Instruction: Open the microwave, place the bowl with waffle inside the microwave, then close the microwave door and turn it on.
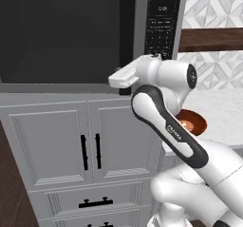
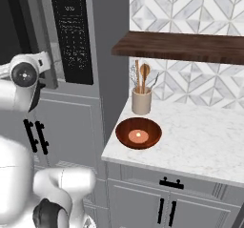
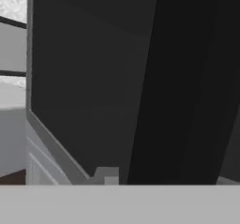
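Hand view puts us right up against the door (image 3: 89, 78), its dark window on one side and the black handle (image 3: 187, 78) running tall just beside the fingertips (image 3: 107, 175). We can't tell how the jaws stand: one tip shows pale at the bottom and the handle seems to lie between the fingers, but a grip isn't clear. From the left base view we see the hand (image 1: 130, 74) pressed in at the handle's lower end, the microwave (image 1: 66, 36) shut. So we judge we're on step one, taking hold of the handle. Next we'd need a firm clamp, then a pull outward along the door's arc. Meanwhile the bowl (image 2: 138, 133) waits on the counter (image 2: 200, 141) near its left edge, waffle (image 2: 138, 135) at its centre, just in front of the utensil jar (image 2: 141, 100).
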